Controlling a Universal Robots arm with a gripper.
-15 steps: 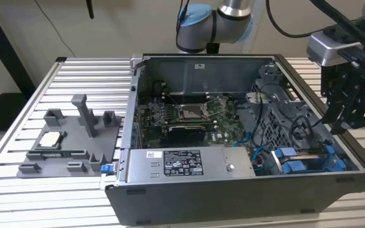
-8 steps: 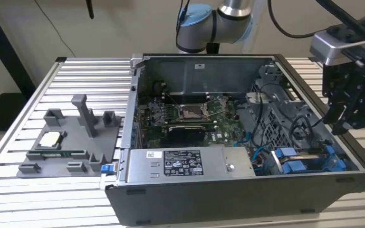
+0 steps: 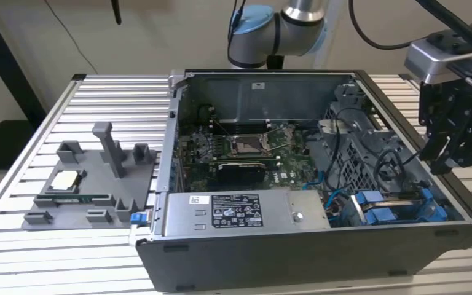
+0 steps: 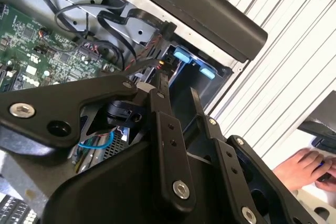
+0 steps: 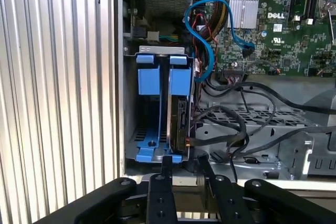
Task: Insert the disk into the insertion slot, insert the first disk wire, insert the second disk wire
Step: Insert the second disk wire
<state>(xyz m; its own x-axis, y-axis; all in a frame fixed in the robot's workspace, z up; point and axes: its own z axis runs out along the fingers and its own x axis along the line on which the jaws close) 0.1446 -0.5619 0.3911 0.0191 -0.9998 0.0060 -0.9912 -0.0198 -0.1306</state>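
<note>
Slightly parted, the jaws hold nothing, near the disk (image 5: 181,120) in the insertion slot (image 5: 144,136).

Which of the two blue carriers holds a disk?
The blue carrier nearer the motherboard; the disk fills it, while the other carrier is empty.

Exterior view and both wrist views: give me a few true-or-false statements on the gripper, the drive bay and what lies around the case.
1. The gripper is clamped on a cable. False: its fingers are apart with nothing between them.
2. Blue carrier frames stand in the insertion slot. True.
3. The grey fixture tray lies on the exterior view's right of the computer case. False: it lies on the left.
4. A person's hand shows in the second wrist view. True.
5. The case is closed. False: it is open, and the motherboard is exposed.
</note>
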